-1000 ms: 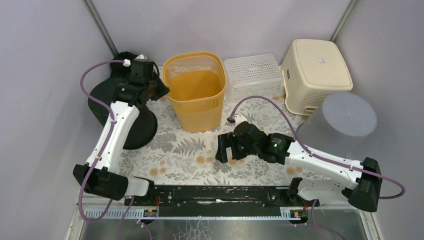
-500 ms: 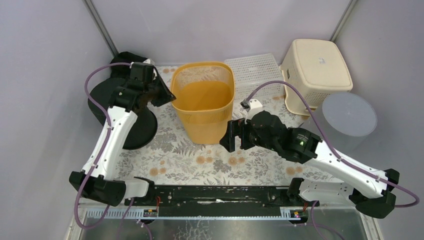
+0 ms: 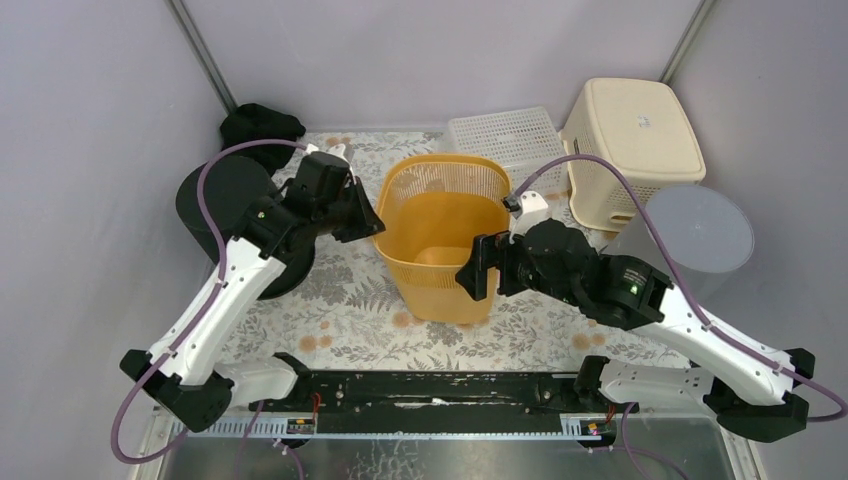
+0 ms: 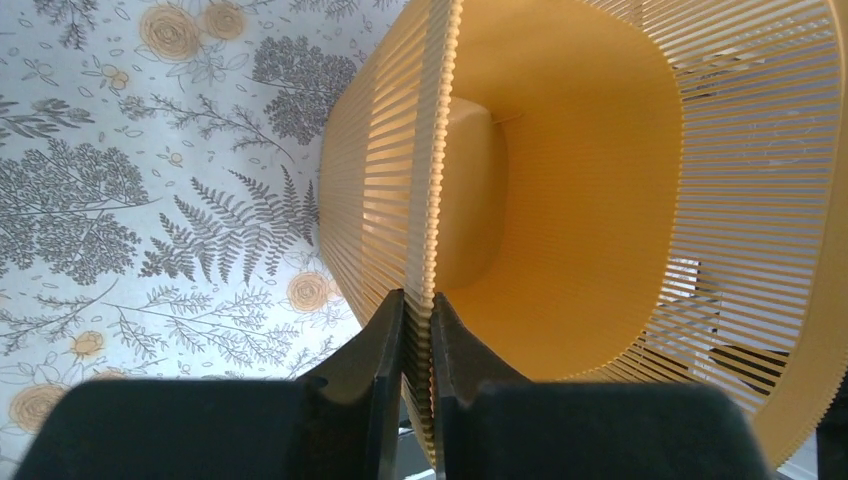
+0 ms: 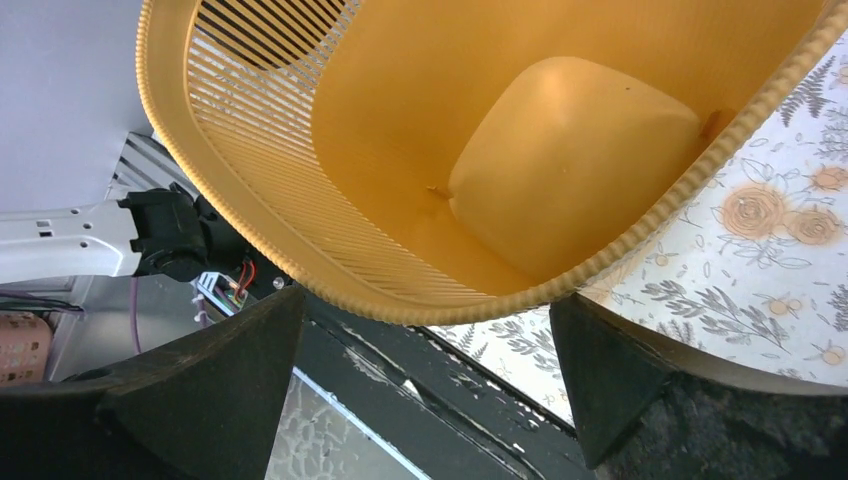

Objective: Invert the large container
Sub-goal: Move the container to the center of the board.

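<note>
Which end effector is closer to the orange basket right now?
Left. The left end effector is clamped on the orange basket, at its left rim; the right end effector stands open beside its right wall, not gripping.

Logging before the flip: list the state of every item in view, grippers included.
Orange slatted plastic basket: mouth up, not yet inverted.
Left gripper: shut on the basket's rim.
Right gripper: open, at the opposite rim.
White mesh tray: upside down.
Cream plastic basket: upside down.
Grey translucent round bin: upside down.
</note>
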`<move>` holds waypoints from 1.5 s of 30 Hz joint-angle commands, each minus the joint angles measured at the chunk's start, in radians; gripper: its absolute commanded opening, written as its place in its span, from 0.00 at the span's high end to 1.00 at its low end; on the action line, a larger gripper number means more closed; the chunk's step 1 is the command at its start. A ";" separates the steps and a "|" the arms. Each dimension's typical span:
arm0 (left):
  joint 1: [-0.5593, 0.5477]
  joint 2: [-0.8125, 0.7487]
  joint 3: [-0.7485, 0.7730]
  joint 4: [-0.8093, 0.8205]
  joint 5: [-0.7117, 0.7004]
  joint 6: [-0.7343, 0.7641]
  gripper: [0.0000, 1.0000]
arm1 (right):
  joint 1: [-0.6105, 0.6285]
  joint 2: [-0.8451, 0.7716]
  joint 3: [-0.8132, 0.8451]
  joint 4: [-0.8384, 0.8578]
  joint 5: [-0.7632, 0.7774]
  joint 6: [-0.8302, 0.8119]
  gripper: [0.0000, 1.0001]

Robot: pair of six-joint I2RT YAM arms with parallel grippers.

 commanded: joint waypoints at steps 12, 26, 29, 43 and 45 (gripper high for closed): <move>-0.201 -0.027 -0.048 0.076 -0.071 -0.100 0.57 | 0.008 -0.031 0.105 -0.025 0.060 -0.029 0.00; -0.203 -0.047 -0.084 0.195 0.014 -0.076 0.30 | 0.007 -0.130 0.127 -0.044 -0.079 0.001 0.00; -0.204 -0.077 -0.115 0.234 0.040 -0.075 0.14 | 0.007 -0.173 0.095 -0.011 -0.104 -0.002 0.01; -0.206 -0.291 -0.138 0.108 -0.331 -0.137 0.00 | 0.007 -0.182 0.081 0.020 -0.102 -0.025 0.00; -0.206 -0.304 -0.157 0.087 -0.424 -0.169 0.00 | 0.007 -0.178 0.077 0.020 -0.098 -0.027 0.01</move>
